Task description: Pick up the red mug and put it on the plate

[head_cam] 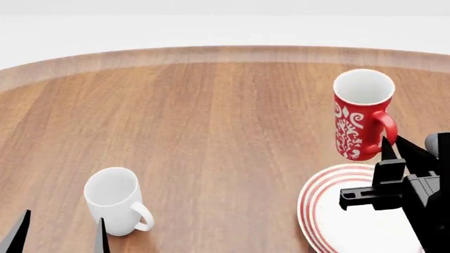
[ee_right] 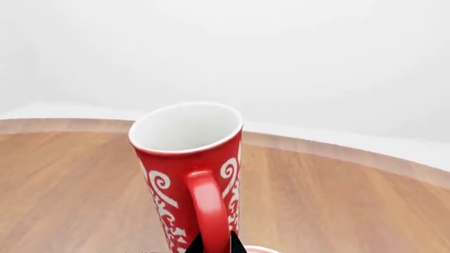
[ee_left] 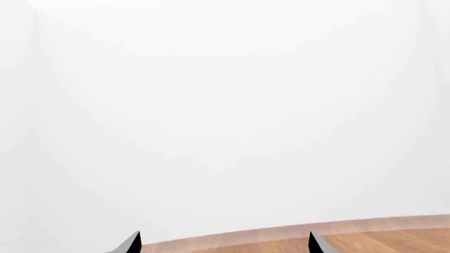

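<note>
So down at the near left edge of the wooden worktop (head_cam: 211,121) the left hand (head_cam: 60,232) is just parked, fingers spread apart with nothing between them, right next to the plain white mug (head_cam: 113,199). It's not doing anything for this job as far as I can tell.

Over on the right is where it's happening. The right hand (head_cam: 397,150) has pinched the handle of the red mug (head_cam: 360,113), and the mug looks to be up off the wood, slightly tilted, hanging over the far rim of the plate (head_cam: 316,197). The wrist camera shows the fingertips closed tight on the handle.

My read: pickup's done, it's mid-carry. Next it needs to bring the mug back over the plate's middle, straighten it, lower gently, then let go.
</note>
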Available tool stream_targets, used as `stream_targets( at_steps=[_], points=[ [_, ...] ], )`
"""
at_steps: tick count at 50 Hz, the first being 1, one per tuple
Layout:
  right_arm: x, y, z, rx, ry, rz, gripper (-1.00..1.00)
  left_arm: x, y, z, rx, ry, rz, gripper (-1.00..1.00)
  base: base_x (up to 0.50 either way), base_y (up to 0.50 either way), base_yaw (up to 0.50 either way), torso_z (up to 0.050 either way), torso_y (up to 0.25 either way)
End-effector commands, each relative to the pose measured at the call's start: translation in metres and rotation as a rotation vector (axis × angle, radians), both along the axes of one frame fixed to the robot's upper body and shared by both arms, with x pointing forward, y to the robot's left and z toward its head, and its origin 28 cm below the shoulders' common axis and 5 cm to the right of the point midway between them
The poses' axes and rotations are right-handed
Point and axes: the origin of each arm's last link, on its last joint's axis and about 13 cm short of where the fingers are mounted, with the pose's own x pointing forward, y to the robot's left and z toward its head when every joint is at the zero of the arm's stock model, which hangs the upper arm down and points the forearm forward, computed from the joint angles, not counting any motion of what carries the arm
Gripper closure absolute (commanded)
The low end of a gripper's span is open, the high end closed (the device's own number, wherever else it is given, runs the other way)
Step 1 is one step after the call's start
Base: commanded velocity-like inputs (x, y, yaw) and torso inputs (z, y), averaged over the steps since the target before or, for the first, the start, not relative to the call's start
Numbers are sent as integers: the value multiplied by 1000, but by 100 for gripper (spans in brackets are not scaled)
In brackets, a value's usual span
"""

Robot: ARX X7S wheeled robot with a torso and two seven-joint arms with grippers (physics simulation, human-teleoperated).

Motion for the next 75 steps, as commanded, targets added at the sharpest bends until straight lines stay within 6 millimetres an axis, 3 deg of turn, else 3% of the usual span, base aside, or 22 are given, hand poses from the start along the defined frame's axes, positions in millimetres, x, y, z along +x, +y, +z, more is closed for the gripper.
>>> stream_targets(
  at_steps=[1, 15, 24, 50, 75],
  points=[
    [13, -14, 2, -69, -11, 44, 100, 0, 0, 0, 1, -2, 1, -100, 0, 0, 0, 0, 0],
    [34, -31, -8, -81, -46, 48, 100, 0, 0, 0, 2, 0, 1, -100, 0, 0, 0, 0, 0],
    [47, -41, -10, 20, -46, 22, 100, 0, 0, 0, 1, 1, 4, -100, 0, 0, 0, 0, 1],
    [74, -51, -36, 130, -11, -2, 100, 0, 0, 0, 3, 2, -2, -100, 0, 0, 0, 0, 0],
    [68, -62, -66, 144, 34, -24, 100, 0, 0, 0, 4, 3, -1, -100, 0, 0, 0, 0, 0]
  ],
)
